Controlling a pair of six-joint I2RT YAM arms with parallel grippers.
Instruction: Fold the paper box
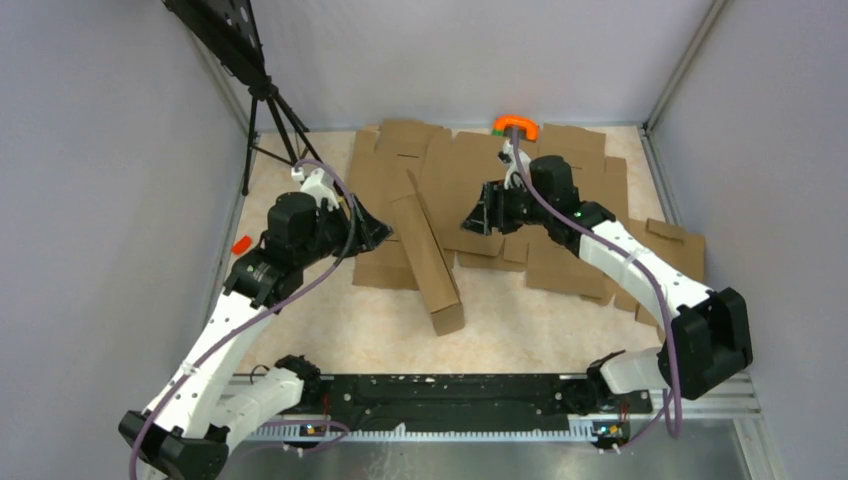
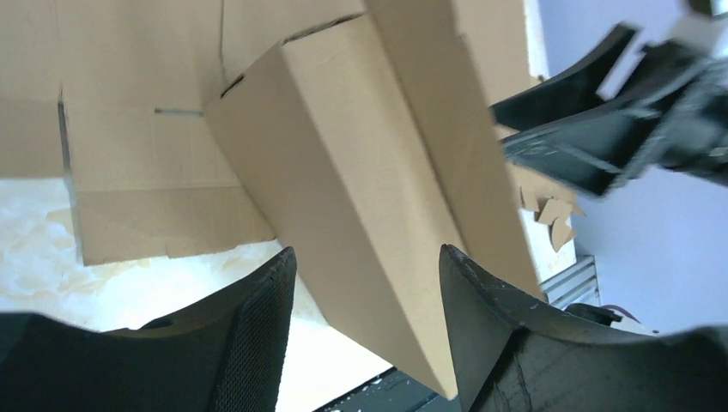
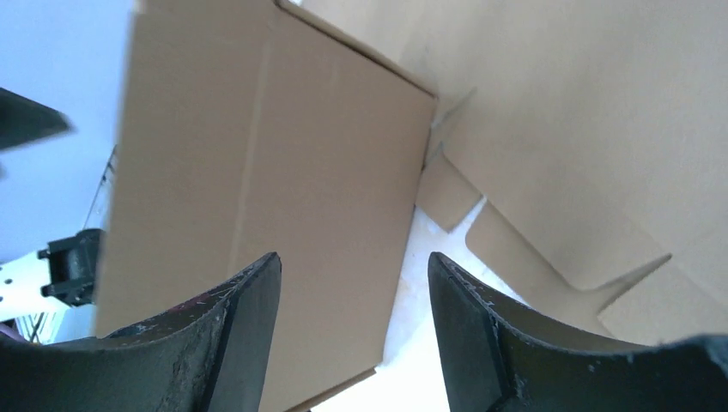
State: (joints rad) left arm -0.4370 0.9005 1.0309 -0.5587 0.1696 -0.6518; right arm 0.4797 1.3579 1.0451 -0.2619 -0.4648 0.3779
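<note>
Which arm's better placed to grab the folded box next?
Left, narrowly. From above, its open jaws sit right beside the box; the right arm's open jaws stand farther off.

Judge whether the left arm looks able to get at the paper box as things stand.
Probably yes. The left end effector is open and faces the paper box directly, with nothing between them; the right end effector sits on the box's far side.

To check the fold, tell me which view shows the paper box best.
Top external: the whole paper box shows, end to end. The left wrist view crops it to two faces; the right wrist shows only a broad creased face.
</note>
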